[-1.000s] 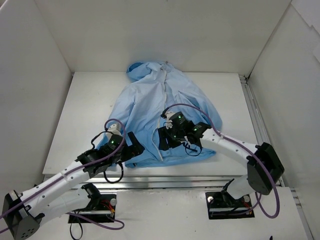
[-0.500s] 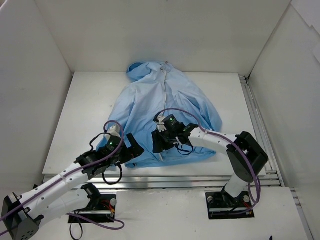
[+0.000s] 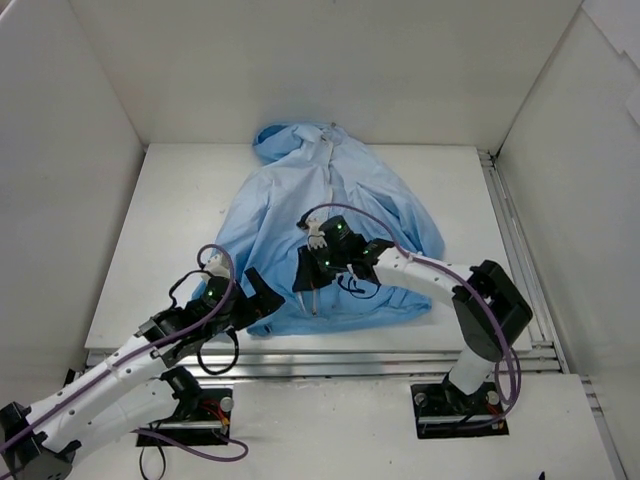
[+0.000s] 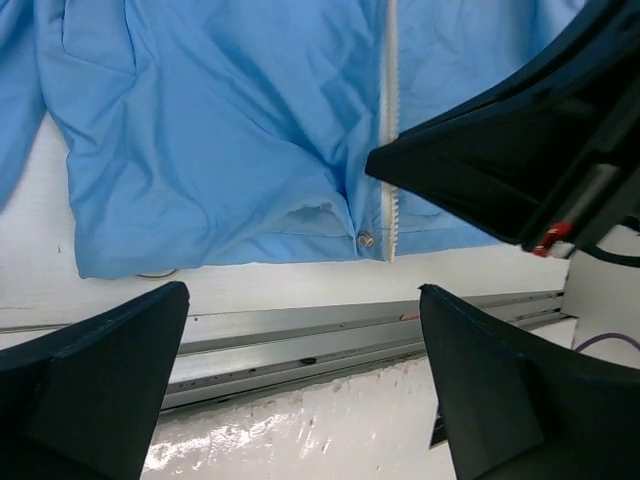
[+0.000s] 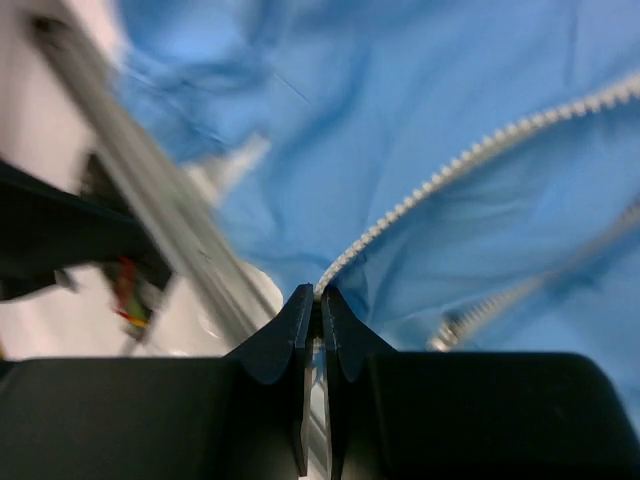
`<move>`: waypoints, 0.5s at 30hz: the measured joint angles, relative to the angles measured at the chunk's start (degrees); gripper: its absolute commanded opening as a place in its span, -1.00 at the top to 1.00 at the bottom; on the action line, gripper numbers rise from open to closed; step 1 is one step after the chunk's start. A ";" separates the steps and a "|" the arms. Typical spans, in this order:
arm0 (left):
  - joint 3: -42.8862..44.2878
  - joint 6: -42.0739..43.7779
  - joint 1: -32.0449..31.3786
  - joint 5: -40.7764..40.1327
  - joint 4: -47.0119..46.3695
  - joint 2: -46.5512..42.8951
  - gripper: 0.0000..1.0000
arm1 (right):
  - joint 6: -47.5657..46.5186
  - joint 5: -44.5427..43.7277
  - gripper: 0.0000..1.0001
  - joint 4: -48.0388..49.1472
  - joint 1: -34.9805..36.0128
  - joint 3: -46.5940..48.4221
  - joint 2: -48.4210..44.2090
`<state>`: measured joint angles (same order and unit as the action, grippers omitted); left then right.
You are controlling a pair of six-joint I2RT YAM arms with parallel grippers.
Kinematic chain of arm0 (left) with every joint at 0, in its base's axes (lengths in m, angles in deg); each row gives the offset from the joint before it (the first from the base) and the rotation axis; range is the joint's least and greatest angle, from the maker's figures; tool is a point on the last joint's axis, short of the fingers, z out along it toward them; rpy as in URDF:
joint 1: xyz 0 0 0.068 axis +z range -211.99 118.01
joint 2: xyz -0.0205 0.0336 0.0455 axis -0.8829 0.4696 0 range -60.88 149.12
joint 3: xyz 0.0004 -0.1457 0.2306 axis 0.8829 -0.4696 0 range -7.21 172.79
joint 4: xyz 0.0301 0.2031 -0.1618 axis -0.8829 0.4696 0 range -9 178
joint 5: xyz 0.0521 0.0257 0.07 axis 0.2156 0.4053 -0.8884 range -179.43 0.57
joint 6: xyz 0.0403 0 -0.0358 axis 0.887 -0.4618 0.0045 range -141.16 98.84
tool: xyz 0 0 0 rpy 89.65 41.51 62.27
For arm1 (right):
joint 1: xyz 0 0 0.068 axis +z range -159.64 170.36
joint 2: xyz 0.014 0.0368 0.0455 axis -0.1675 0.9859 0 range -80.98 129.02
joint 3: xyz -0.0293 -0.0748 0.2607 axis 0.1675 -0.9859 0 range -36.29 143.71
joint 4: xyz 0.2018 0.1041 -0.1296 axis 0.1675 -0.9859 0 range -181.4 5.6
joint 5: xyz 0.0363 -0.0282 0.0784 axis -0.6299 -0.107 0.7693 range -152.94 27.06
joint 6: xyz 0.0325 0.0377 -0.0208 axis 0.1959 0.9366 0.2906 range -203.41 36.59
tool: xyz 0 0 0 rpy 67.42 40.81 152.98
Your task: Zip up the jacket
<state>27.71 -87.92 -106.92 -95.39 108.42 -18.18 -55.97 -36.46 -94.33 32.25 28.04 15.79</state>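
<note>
Light-blue jacket [image 3: 280,200] spread flat on the tabletop [image 3: 170,200], hood far, hem at the near edge, white zipper [image 4: 391,80] down the middle. Right gripper [image 5: 316,292] low on that zipper near the hem, fingers pressed almost together at a tooth row's end, no telling whether nipping anything; left gripper [image 4: 305,300] over the hem just left of it, fingers spread wide, empty. Thin, soft, likely slippery cloth, prone to bunch under a pull: better to pin the hem beside the zipper's foot and take hold at the zipper itself, not loose fabric.
</note>
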 measured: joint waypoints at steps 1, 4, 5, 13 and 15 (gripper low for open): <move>0.00 -0.24 0.00 -0.28 0.39 -1.20 -0.93 | 1.44 1.44 1.00 2.84 -0.04 0.20 -0.94; -0.04 -1.42 0.00 -1.42 0.96 -5.66 -0.94 | 6.29 3.30 1.00 12.20 -0.42 -2.60 -6.99; -0.17 -1.84 0.00 -1.75 1.01 -7.30 -0.93 | 7.04 3.23 1.00 12.48 -0.70 -3.30 -8.72; -5.44 -4.20 0.04 -1.01 -2.89 -10.45 -0.89 | 13.99 5.33 1.00 18.08 -4.55 -15.52 -7.28; -6.93 -4.68 -0.02 0.15 -4.94 -8.28 -0.89 | 15.76 5.92 1.00 18.99 -4.55 -18.62 -6.14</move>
<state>20.78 -92.60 -106.94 -95.24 103.48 -26.47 -40.21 -30.54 -75.34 27.70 9.42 9.65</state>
